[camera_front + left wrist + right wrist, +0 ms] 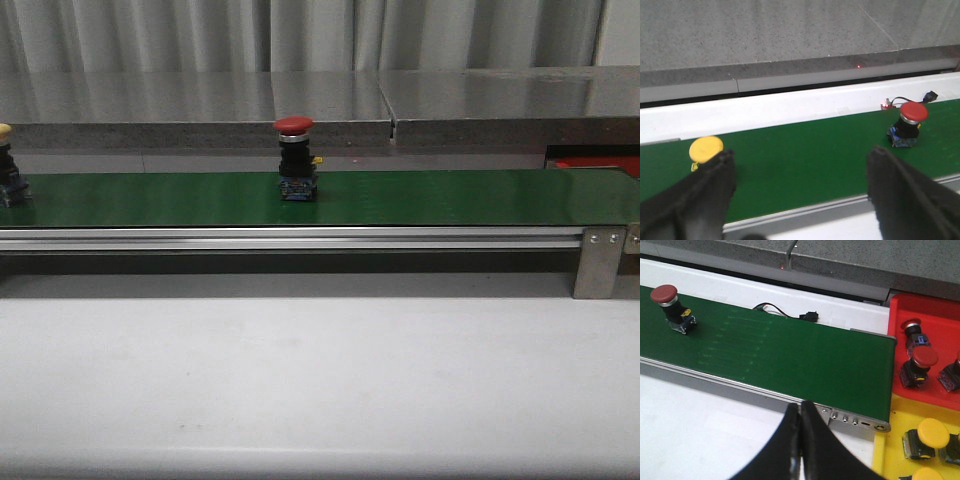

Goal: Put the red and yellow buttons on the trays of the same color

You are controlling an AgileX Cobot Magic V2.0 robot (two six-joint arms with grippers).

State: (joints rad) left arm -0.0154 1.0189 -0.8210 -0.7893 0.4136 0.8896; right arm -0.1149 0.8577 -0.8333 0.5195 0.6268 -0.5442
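A red button (294, 158) stands upright mid-belt on the green conveyor (420, 197); it also shows in the left wrist view (910, 122) and the right wrist view (671, 306). A yellow button (8, 165) stands at the belt's far left, its cap (705, 149) just beyond one finger of my left gripper (802, 156), which is open and empty above the belt's near rail. My right gripper (800, 409) is shut and empty over the white table near the belt's right end. The red tray (940, 320) holds several red buttons; the yellow tray (890, 450) holds yellow ones.
A grey stone ledge (200, 100) runs behind the belt. A black cable with a plug (785, 315) lies on the white strip behind the belt. The aluminium rail (300, 238) and end bracket (598, 262) border the white table (320, 380).
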